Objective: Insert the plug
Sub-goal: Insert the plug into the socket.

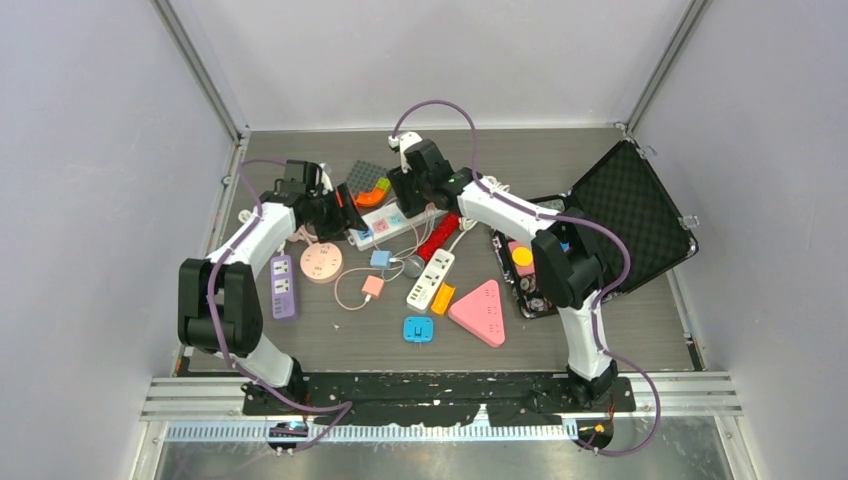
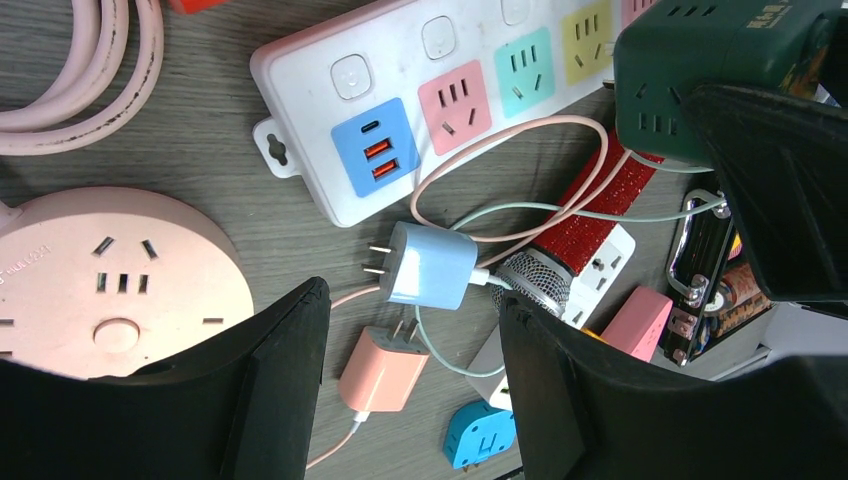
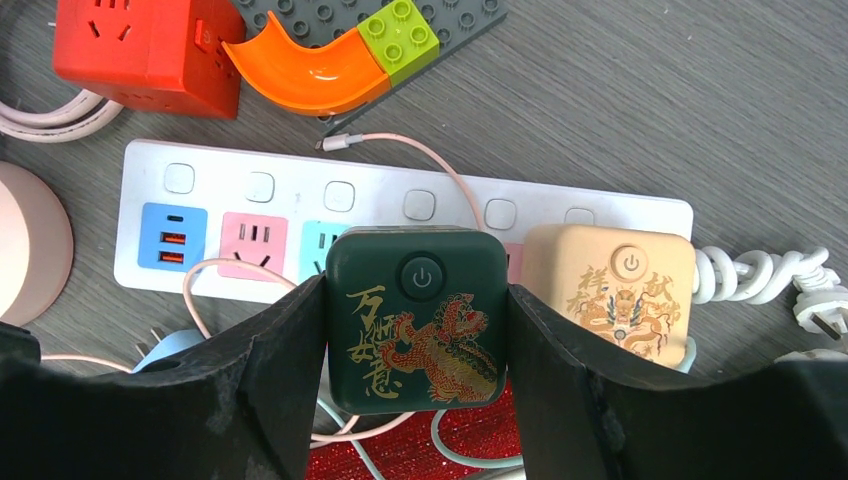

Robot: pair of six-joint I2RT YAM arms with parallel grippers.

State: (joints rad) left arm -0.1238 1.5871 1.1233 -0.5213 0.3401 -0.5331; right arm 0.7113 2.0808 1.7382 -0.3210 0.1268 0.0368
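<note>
My right gripper (image 3: pixel 415 300) is shut on a dark green cube plug (image 3: pixel 418 315) with a gold dragon and a power button. It holds the cube over the white power strip (image 3: pixel 130 170) with coloured sockets, between the teal socket and a beige cube. I cannot tell whether its prongs are in. The cube also shows in the left wrist view (image 2: pixel 700 70). My left gripper (image 2: pixel 412 300) is open and empty above a light blue charger (image 2: pixel 430 265) and a pink charger (image 2: pixel 383 370), just in front of the strip's USB end (image 2: pixel 330 180). From above, both grippers (image 1: pixel 345 205) (image 1: pixel 408 190) are at the strip (image 1: pixel 385 225).
A beige dragon cube (image 3: pixel 610 290) sits on the strip. A red cube socket (image 3: pixel 150 50) and an orange curved brick (image 3: pixel 310 65) lie behind it. A round pink socket (image 2: pixel 110 280), a red glitter microphone (image 2: pixel 590 220) and a blue adapter (image 2: pixel 480 435) lie near. An open black case (image 1: pixel 620 215) stands at the right.
</note>
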